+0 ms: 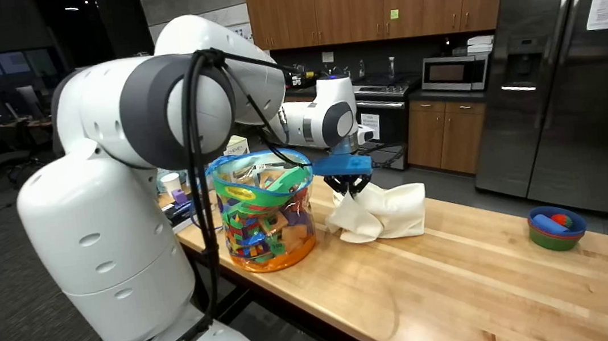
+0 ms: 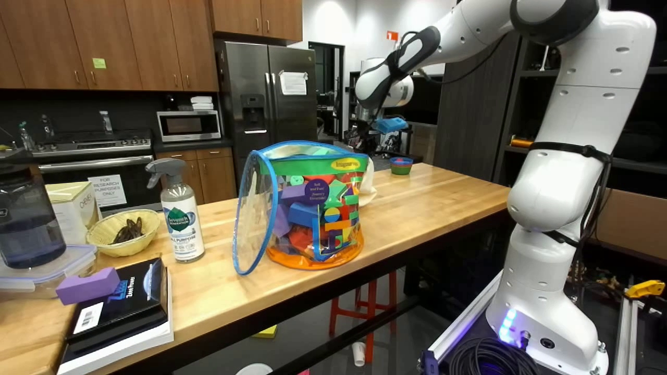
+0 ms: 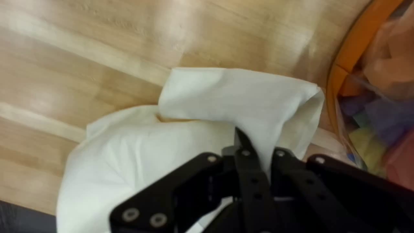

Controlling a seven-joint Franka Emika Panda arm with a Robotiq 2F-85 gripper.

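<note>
A cream cloth (image 1: 400, 211) lies bunched on the wooden table, with one part of it drawn up to my gripper (image 1: 351, 192). In the wrist view, a narrow fold of the cloth (image 3: 210, 94) runs up between the fingers of my gripper (image 3: 260, 149), which is shut on it. The far fingertip is partly covered by the fabric. Close beside the cloth stands a clear round bag of colourful blocks (image 1: 271, 231); its orange base (image 3: 346, 64) shows at the right of the wrist view. In an exterior view this bag (image 2: 318, 208) hides most of the cloth (image 2: 369, 182).
Stacked bowls (image 1: 556, 227) holding a blue and a red piece sit farther along the table (image 1: 466, 283). Past the bag's open lid (image 2: 255, 213) are a spray bottle (image 2: 180, 219), a wicker basket (image 2: 125, 229), books (image 2: 120, 302) and a purple block (image 2: 88, 285).
</note>
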